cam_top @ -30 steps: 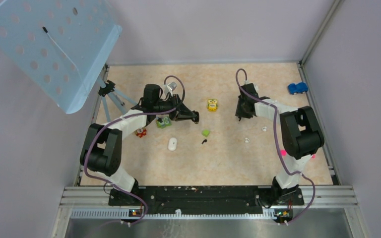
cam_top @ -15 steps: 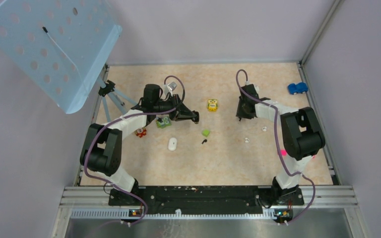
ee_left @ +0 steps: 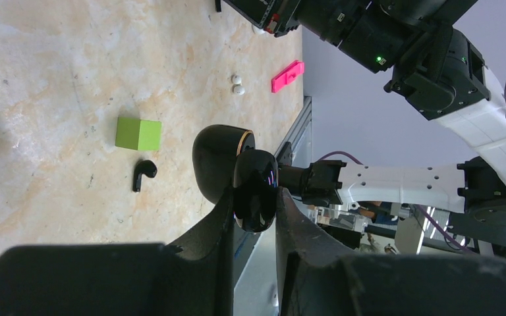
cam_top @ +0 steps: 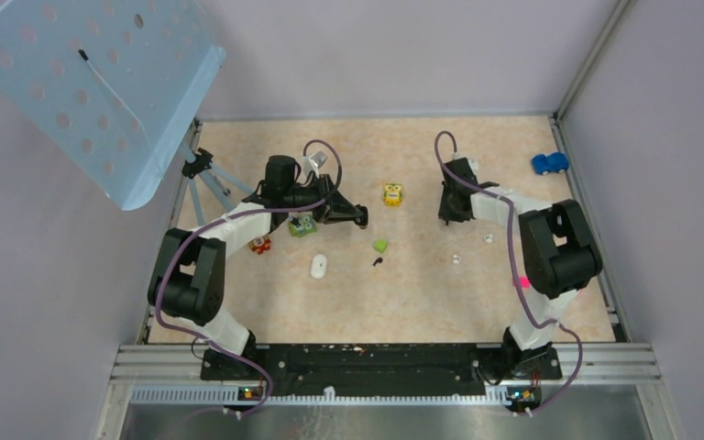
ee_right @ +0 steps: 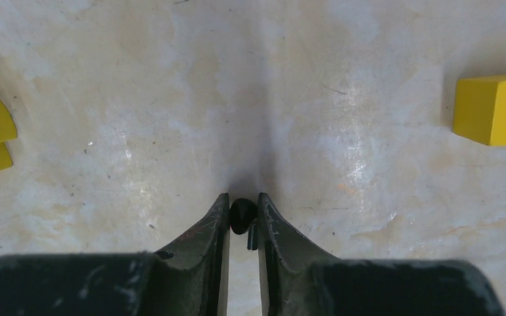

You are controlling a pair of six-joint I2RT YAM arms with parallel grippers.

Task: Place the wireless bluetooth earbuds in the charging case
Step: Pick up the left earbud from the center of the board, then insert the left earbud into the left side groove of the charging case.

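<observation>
We have the left gripper [ee_left: 255, 205] clamped on the glossy black oval charging case [ee_left: 255, 187], which is held clear of the beige marbled tabletop [ee_left: 53, 79] with its lid apparently hinged open. The right gripper [ee_right: 242, 227] is down at the table, jaws pinched on one tiny black earbud [ee_right: 242, 214]. We see the second black comma-shaped earbud [ee_left: 143, 175] lying loose just beside the small green cube [ee_left: 138, 133], apart from both grippers.

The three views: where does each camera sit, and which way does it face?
Top external: overhead behind the bases, facing down; left arm, right arm show.
Left wrist: sideways across the table; left pincer holds the charging case.
Right wrist: straight down; right pincer grips an earbud.
Top and left wrist share the green cube.
</observation>
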